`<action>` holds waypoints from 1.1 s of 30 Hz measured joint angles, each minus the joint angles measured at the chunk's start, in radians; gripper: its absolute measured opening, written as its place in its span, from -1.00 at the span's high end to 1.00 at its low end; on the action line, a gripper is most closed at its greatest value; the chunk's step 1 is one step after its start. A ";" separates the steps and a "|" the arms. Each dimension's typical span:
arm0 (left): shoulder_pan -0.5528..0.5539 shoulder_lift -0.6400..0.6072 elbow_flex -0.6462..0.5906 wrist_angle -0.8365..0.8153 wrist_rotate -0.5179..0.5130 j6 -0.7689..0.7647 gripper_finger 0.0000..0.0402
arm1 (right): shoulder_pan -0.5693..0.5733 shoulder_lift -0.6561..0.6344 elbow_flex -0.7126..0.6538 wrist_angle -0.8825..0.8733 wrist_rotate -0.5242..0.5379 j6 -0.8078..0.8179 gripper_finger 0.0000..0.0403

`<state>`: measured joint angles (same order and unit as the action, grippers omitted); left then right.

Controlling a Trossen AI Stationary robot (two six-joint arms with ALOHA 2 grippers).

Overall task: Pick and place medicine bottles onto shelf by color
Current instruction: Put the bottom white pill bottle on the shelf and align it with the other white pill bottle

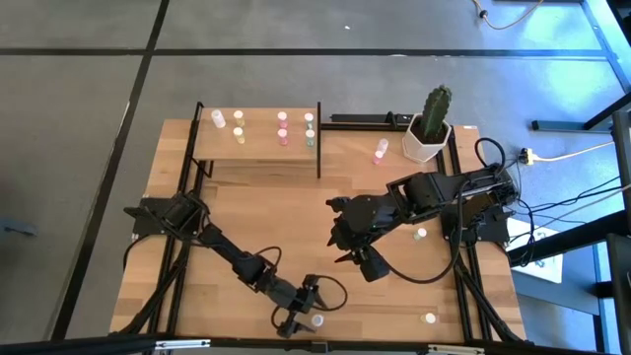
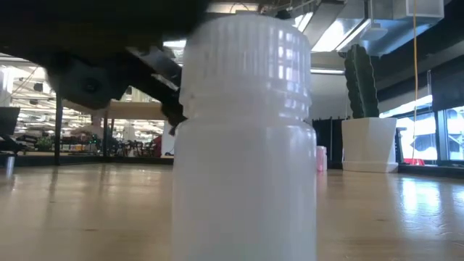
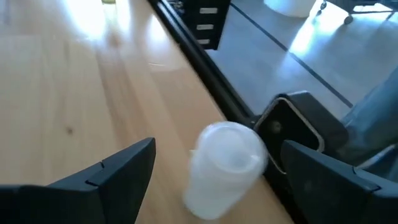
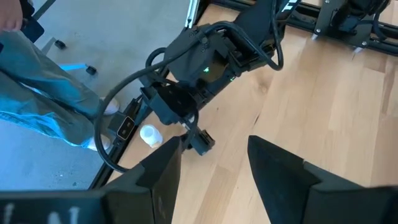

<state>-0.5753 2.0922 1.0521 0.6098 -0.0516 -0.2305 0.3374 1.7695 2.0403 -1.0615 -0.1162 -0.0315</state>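
White bottle (image 3: pixel 225 163), upright between open left hand (image 3: pixel 211 180) fingers

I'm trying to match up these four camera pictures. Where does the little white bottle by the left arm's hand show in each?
High view: white bottle at the table's near edge, just beyond the open left hand.
Low view: fills the middle.
Left wrist view: between the open fingers.
Right wrist view: small, at the table edge.
Shared landmark: the left hand beside it.
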 joint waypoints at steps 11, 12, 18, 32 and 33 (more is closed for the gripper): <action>-0.018 0.000 0.000 -0.010 -0.110 0.002 -0.68 | 0.000 0.000 0.000 0.003 0.000 0.000 0.07; -0.022 0.000 0.000 -0.011 -0.125 0.002 -0.67 | 0.000 0.000 0.000 0.004 0.000 0.000 0.07; -0.031 0.000 0.000 -0.011 -0.118 -0.026 -0.62 | 0.000 0.000 0.000 0.004 0.000 0.000 0.07; -0.034 0.000 0.000 -0.011 -0.131 -0.023 -0.40 | 0.000 0.000 0.000 0.003 0.000 0.000 0.07; -0.034 0.000 0.000 -0.011 -0.131 -0.023 -0.37 | 0.000 0.000 0.000 0.003 0.000 0.000 0.07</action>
<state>-0.6094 2.0918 1.0519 0.5989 -0.1822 -0.2539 0.3372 1.7695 2.0403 -1.0580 -0.1165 -0.0315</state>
